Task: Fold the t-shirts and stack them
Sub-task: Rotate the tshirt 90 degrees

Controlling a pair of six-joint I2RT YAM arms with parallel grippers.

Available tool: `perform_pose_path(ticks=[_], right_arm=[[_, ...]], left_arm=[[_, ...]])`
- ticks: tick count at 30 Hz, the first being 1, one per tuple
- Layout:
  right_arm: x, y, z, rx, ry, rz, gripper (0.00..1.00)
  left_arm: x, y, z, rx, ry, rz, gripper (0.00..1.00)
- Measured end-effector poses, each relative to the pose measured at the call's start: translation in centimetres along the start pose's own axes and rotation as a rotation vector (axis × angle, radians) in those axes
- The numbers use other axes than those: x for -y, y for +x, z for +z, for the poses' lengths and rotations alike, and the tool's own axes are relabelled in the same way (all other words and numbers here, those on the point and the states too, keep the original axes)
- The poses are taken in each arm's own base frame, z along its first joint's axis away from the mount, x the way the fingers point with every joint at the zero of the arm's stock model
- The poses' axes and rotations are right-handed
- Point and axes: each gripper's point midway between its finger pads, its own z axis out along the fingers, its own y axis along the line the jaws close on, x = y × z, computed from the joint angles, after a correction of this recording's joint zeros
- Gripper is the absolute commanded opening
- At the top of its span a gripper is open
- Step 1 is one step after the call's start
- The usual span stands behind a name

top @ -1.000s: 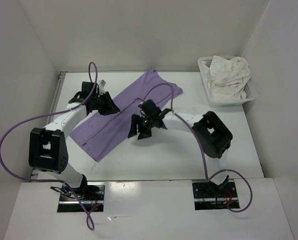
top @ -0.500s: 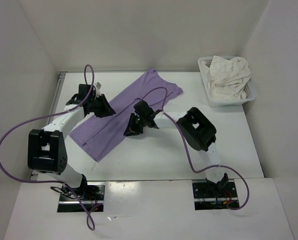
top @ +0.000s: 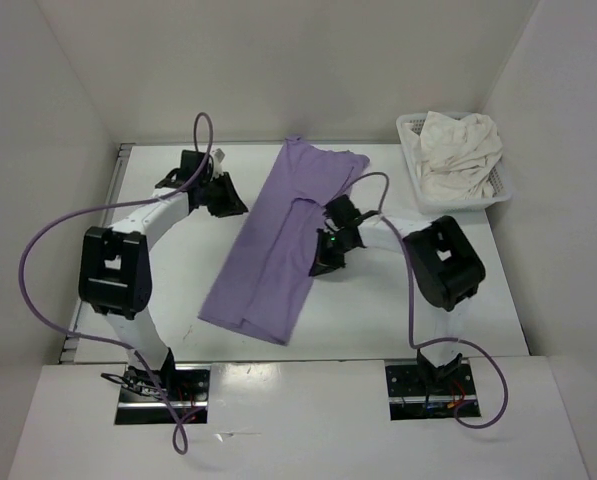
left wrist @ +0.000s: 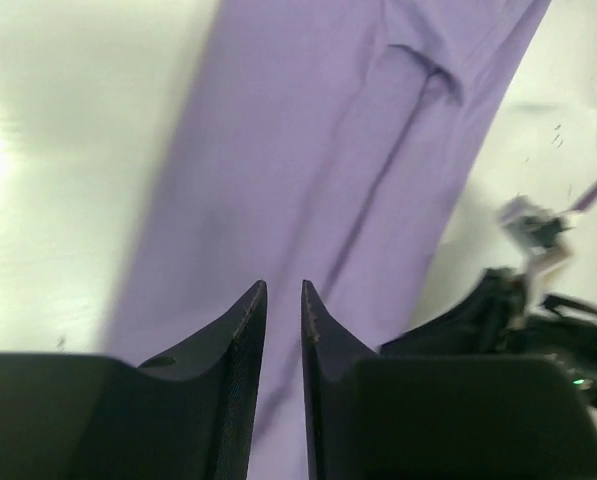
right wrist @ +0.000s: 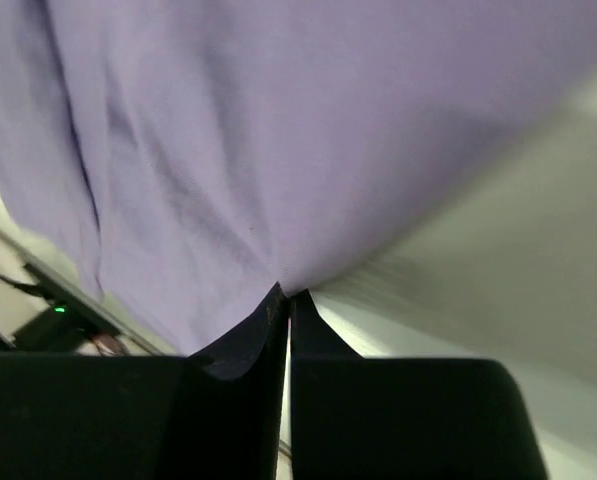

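right pincer: fingers pressed together, tips nipping the edge of the lavender t-shirt. Cloth spreads up and away from the tips.
right pincer, top view: sits at the shirt's right edge, about mid-length. Tips are hidden under its own body, so the nip only shows from the wrist.
left pincer: narrow gap between fingers, nothing in it, holding nothing.
left pincer, top view: just off the shirt's left edge, near the far end.
lavender t-shirt: long folded strip on the table, between the two pincers. From the left pincer it lies ahead of the tips, lengthwise fold line visible.
cream t-shirt: crumpled in the basket, well off to the right pincer's far right. Can't tell whether anything lies under it.
hard to read: the right wrist view is blurred. The right arm at the left wrist view's lower right is a dark smear.
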Motion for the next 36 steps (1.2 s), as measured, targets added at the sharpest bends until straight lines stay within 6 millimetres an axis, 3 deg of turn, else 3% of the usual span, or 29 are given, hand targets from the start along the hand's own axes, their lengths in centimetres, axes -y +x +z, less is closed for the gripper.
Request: perform_pose_path(ticks=[3, 6, 13, 19, 23, 24, 28, 32, 36], right_arm=[[5.0, -0.5, -3.5, 0.004, 0.09, 0.041, 0.05], [7.5, -0.8, -5.9, 0.015, 0.14, 0.053, 0.06], [9.4, 0.4, -8.0, -0.008, 0.186, 0.031, 0.34], [9.8, -0.4, -9.7, 0.026, 0.178, 0.047, 0.26], [9.1, -0.6, -9.8, 0.02, 0.135, 0.058, 0.26], [8.9, -0.6, -9.8, 0.018, 0.125, 0.058, 0.26], [8.1, -1.0, -9.9, 0.027, 0.091, 0.054, 0.23], [7.6, -1.9, -9.9, 0.046, 0.075, 0.048, 0.22], [7.3, -2.4, -10.0, 0.061, 0.069, 0.049, 0.26]], left_arm=[[0.6, -0.2, 2.3, -0.019, 0.011, 0.013, 0.37], [0.9, -0.8, 4.6, -0.026, 0.021, 0.018, 0.45], [1.5, -3.7, 10.9, -0.004, 0.049, 0.015, 0.51], [0.8, -4.6, 16.0, -0.018, 0.062, -0.006, 0.51], [1.8, -6.6, 17.8, 0.006, 0.108, -0.011, 0.39], [1.9, -7.0, 18.2, 0.013, 0.112, -0.009, 0.29], [2.0, -7.9, 19.9, 0.025, 0.129, -0.011, 0.08], [2.1, -8.0, 20.3, 0.02, 0.142, -0.027, 0.0], [1.2, -8.1, 19.9, 0.046, 0.141, -0.071, 0.0]])
